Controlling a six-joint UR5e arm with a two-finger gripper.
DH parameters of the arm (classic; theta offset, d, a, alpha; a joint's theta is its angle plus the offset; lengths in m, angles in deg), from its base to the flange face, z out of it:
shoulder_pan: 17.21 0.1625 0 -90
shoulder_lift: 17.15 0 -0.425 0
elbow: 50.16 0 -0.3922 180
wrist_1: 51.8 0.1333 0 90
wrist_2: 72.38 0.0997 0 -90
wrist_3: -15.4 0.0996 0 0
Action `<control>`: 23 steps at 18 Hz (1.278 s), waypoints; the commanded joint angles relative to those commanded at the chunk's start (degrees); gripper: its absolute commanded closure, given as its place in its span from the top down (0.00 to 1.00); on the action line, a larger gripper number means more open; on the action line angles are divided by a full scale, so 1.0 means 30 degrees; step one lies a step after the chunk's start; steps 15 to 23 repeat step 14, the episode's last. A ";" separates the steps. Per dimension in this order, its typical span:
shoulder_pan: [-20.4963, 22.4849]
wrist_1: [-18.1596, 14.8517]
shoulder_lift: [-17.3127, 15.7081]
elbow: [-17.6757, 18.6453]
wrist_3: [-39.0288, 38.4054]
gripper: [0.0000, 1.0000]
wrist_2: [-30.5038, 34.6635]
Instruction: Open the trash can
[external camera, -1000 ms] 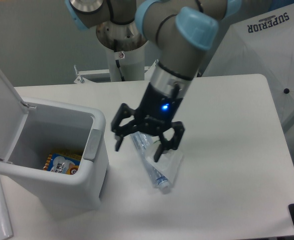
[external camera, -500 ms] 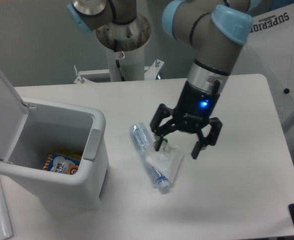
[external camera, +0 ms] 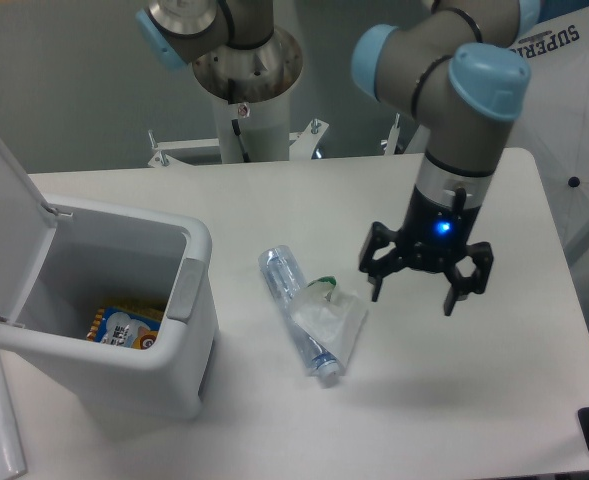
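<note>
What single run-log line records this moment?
bin: lid up | claw: open, empty, right of bottle | bottle: lying on table

trash can (external camera: 124, 345): smooth white plastic | bottle (external camera: 309, 322): clear, probably crumpled plastic

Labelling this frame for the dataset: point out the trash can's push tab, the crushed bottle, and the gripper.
Trash can push tab (external camera: 185, 290), fixed camera view, middle of the grey tab on the front rim.
Crushed clear plastic bottle (external camera: 309, 325), fixed camera view, flattened mid-body.
Gripper (external camera: 419, 294), fixed camera view, midway between the spread fingertips.
</note>
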 joint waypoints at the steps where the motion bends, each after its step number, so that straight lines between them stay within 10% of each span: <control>1: 0.0205 -0.0029 0.0059 -0.0058 0.0499 1.00 0.0001; 11: 0.0149 -0.1171 0.0792 -0.0791 0.5218 1.00 0.4422; 23: 0.0119 -0.1172 0.0763 -0.0645 0.5279 1.00 0.4542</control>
